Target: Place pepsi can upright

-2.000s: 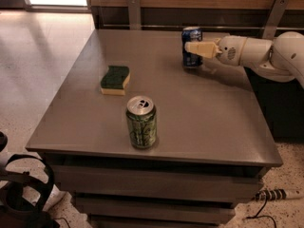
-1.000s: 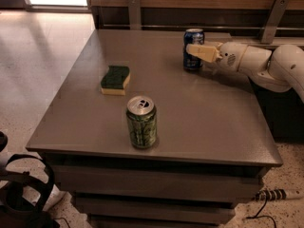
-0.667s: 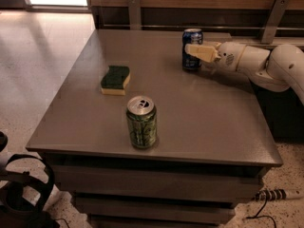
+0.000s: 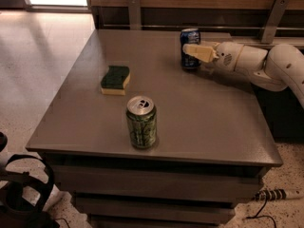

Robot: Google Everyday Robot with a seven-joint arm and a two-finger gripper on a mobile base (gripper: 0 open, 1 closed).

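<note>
Beside the upright pepsi can [image 4: 190,36], the claw [image 4: 188,47] is open.

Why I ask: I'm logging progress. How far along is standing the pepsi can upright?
Done, it seems: the pepsi can stands upright on the table, near its far edge. In hand: the gripper is at the can's side; it is open, not gripping. Left: likely drawing the arm back. The green can and sponge sit apart, nearer the front.

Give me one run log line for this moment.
pepsi can: upright, far side of table | gripper: at pepsi can | green can: upright, near front | sponge: untouched
</note>
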